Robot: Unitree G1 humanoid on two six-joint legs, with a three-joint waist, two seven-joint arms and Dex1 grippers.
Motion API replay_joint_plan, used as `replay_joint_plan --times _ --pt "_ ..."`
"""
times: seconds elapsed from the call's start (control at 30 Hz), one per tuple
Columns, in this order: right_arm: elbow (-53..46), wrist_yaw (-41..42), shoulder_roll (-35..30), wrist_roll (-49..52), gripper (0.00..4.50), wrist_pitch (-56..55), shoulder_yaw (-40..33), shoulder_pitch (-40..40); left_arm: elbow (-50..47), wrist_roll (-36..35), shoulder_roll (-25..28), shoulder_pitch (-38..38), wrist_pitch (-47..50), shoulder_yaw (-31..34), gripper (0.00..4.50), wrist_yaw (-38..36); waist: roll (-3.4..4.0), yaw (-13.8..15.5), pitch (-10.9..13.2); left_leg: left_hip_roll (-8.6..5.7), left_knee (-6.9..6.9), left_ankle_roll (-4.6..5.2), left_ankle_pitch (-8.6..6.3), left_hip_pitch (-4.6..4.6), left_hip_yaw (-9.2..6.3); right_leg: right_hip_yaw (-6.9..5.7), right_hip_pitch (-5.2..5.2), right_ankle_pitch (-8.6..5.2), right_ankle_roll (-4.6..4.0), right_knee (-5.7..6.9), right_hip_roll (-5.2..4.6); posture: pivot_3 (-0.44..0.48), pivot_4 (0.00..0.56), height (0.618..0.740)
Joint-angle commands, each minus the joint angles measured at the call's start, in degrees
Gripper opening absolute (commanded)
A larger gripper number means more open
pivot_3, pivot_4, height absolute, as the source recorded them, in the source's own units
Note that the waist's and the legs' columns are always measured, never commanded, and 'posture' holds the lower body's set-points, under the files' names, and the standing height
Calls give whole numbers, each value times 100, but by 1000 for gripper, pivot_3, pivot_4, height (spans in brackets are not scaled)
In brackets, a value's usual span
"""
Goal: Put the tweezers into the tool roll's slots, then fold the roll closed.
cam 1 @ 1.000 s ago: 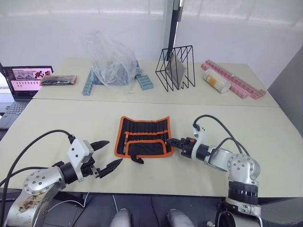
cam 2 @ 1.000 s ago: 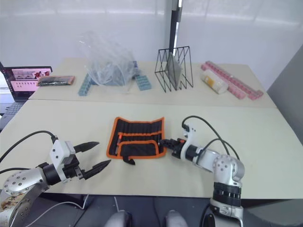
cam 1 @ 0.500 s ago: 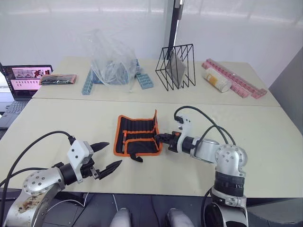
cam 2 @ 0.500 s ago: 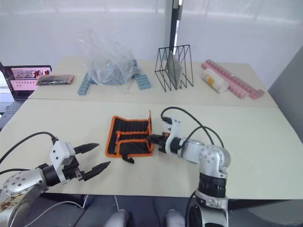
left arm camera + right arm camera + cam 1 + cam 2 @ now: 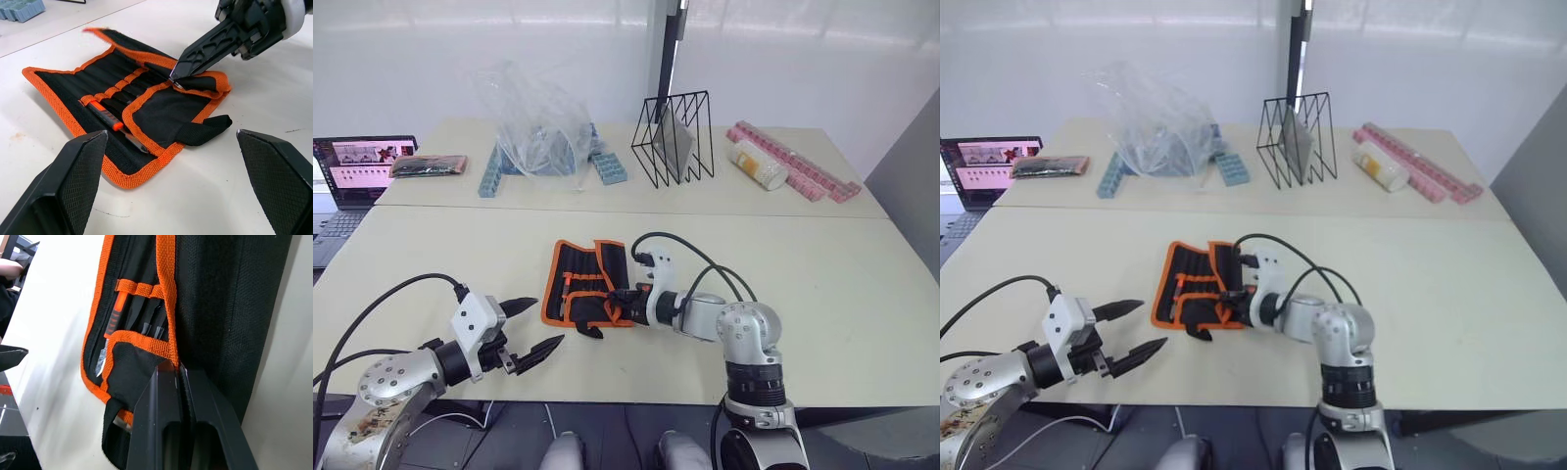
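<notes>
Left gripper (image 5: 530, 329) sits lower left in the left eye view, fingers spread wide, nothing between them, near the table's (image 5: 862, 323) front edge and just left of the tool roll (image 5: 579, 292).

Right gripper (image 5: 619, 296) is at frame centre, fingers pressed together, pinching the roll's orange-trimmed right edge, which is partly folded over to the left. Its cable (image 5: 690, 255) loops above the arm.

Slots (image 5: 115, 93) face up on the roll's left half; slim black tweezers (image 5: 146, 313) sit in them beside an orange-handled tool (image 5: 105, 113). Black strap (image 5: 205, 129) lies off the near edge.

Bare tabletop right of the arm.

Far table: laptop (image 5: 357, 166) far left, clear plastic bag (image 5: 533, 117), blue blocks (image 5: 609, 168), wire rack (image 5: 674, 139), pink strips (image 5: 793, 162) upper right. White wall behind.
</notes>
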Motion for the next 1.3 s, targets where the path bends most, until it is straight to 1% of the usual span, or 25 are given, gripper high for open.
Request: replay_joint_plan --times 0.03,0.13,0.17,0.33,0.43,0.67,0.77,0.93,0.97,1.07,1.13,1.23,1.3 --pt "302 138 -21 -210 25 -287 198 40 -111 38 40 46 -93 130 4500 16 0 -14 0 0 0 0 0 1 0 0 0 0 0 1 0 0 150 708" --pt "397 628 -242 -167 868 -381 471 136 -130 31 53 83 -96 165 4500 20 0 -45 -1 1 0 0 0 4 0 0 1 0 0 4 1 0 150 708" --pt "406 744 -280 -133 1213 -389 514 150 -128 29 57 88 -98 173 4500 18 0 -45 0 1 0 0 0 5 0 0 1 0 0 4 1 0 150 708" --pt "671 1241 -328 199 2856 -466 109 -35 -102 16 114 142 -102 248 4500 -33 -1 -47 -1 1 0 0 0 6 0 0 3 0 0 7 1 0 150 708" --pt "986 1579 -473 199 2856 -755 10 -273 -86 13 147 161 -101 277 4500 -53 0 -48 0 1 0 -1 1 8 0 -1 4 0 0 7 1 0 150 708" --pt "1671 2511 -914 3 2856 -1417 284 -474 -84 -23 224 191 -71 359 4500 -101 0 -37 0 -1 2 -5 3 7 1 0 4 0 0 6 0 0 150 708" --pt "1891 2830 -1028 -18 2063 -1587 354 -524 -86 -213 215 204 118 489 4500 -62 0 -38 0 -1 2 -5 3 7 1 0 4 0 0 6 0 0 150 708" --pt "2108 3193 -1035 -71 333 -1813 423 -575 -32 -742 105 183 697 742 4500 99 -1 -45 0 0 2 -5 3 8 0 0 4 0 0 8 0 0 150 708" --pt "2111 3285 -1038 -87 35 -1892 458 -570 22 -913 21 114 928 833 4500 298 -1 -46 0 0 2 -5 3 8 0 -1 4 0 0 8 0 0 150 708" --pt "2084 3477 -1043 -170 10 -2086 563 -554 119 -1339 -76 4 1586 989 4500 636 -2 -47 0 1 2 -5 3 10 -2 -2 5 0 0 11 1 0 150 708" --pt "1997 3671 -1108 -312 10 -2302 758 -493 216 -1621 -204 -181 2125 1043 4500 1094 -2 -47 0 1 2 -5 3 10 -2 -2 5 0 0 13 0 0 150 708" --pt "1889 3976 -1279 -757 10 -2965 1178 -406 305 -2010 -440 -566 2701 1085 4500 1665 -3 -33 -1 0 5 -5 3 8 -4 -3 5 0 0 14 -1 0 150 708" --pt "1876 4059 -1332 -976 10 -3323 1333 -379 318 -2148 -518 -743 2948 1089 4500 1888 -8 -37 -2 -2 7 -5 4 8 -4 -4 6 0 0 16 -2 0 150 708"
